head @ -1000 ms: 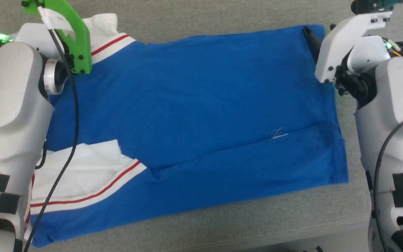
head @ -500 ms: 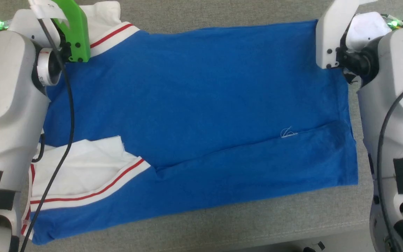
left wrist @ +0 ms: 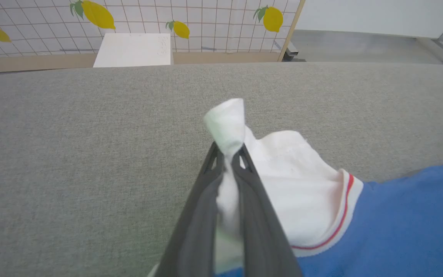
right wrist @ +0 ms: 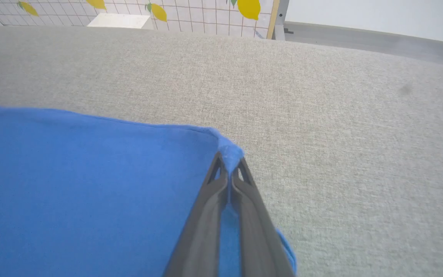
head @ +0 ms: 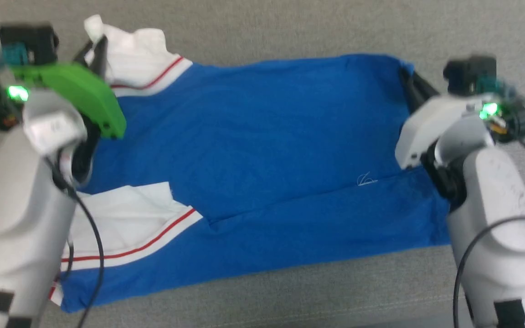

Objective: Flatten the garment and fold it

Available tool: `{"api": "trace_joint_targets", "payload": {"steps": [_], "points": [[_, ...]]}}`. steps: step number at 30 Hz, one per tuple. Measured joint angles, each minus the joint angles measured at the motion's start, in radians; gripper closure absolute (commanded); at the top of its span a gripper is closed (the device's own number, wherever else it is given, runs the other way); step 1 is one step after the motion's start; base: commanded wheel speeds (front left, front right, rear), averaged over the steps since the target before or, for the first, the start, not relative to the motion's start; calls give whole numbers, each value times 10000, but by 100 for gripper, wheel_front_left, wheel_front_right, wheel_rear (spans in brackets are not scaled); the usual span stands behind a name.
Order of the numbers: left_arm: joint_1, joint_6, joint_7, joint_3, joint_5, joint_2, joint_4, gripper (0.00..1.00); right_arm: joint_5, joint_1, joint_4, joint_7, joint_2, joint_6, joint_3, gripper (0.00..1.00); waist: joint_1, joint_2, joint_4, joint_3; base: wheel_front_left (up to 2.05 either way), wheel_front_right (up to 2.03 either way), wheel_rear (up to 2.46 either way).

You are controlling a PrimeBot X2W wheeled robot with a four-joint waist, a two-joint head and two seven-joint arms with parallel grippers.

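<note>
The garment (head: pixel 262 150), a royal-blue T-shirt with white sleeves and red-striped trim, lies spread on the grey surface, its near edge folded up over the body. My left gripper (head: pixel 100 45) is shut on the far white sleeve (left wrist: pixel 283 192) and lifts its tip, which sticks out past the fingertips (left wrist: pixel 227 148). My right gripper (head: pixel 404 75) is shut on the far right blue corner (right wrist: pixel 229 152), pinched between its fingers. The near sleeve (head: pixel 126 223) lies flat at the lower left. A small white mark shows by the fold.
Grey fabric surface (head: pixel 290 27) extends beyond the garment on all sides. In the left wrist view a white box (left wrist: pixel 133 50) and a tiled lemon-print wall (left wrist: pixel 206 23) stand past the far edge. My pale forearms cover both lower corners of the head view.
The garment's far edge sits lower in the head view. Both arms have drawn back toward me, and the far sleeve and far right corner now rise off the surface in the grippers.
</note>
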Motion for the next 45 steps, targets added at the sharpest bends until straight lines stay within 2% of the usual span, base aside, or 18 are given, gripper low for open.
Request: {"api": "trace_joint_targets", "payload": {"steps": [6,13,22,30,35,36,37,38,39,45], "points": [[2120,-244,-1582,90,-144,38,-851,100,42,1384,-236,-1333,4,0,-8,100,-1,0,136,-863,0,0,0],[4485,-165,-2270,196,-715,-56,-1716,100,-40,2735,-255,-1093,-15,0,-616,100,-2,0,395,-1791,0,0,0],[6334,-174,-1509,-414,-1223,-81,-1862,100,-667,3647,-332,886,-516,0,-610,100,-2,0,1057,-2395,0,0,0],[6087,-453,-997,-1035,-1206,-320,-1120,100,-673,3702,-639,2945,-688,0,-336,100,-2,0,1322,-2218,0,0,0],[5700,-541,-750,-1135,-1250,-445,-750,99,-627,3596,-1003,3864,-665,0,-399,100,-2,0,1309,-2033,0,0,0],[5674,-541,-742,-1112,-1275,-477,-727,55,-560,3597,-1083,3950,-635,0,-460,100,-2,0,1298,-2022,0,0,0],[5662,-539,-828,-1057,-1290,-531,-713,7,-518,3604,-1181,4036,-606,0,-508,77,-2,0,1291,-2031,0,0,0],[5662,-537,-903,-1030,-1312,-593,-700,0,-458,3625,-1258,4075,-587,0,-527,34,-2,0,1290,-2051,0,0,0],[5662,-537,-1018,-1016,-1312,-646,-706,0,-380,3694,-1375,4071,-564,0,-550,0,-2,0,1290,-2092,0,0,0],[5871,-244,-2307,-734,-1195,-861,-859,0,161,4615,-2318,3198,-359,0,-899,0,-2,0,1329,-2502,0,0,0]]}}
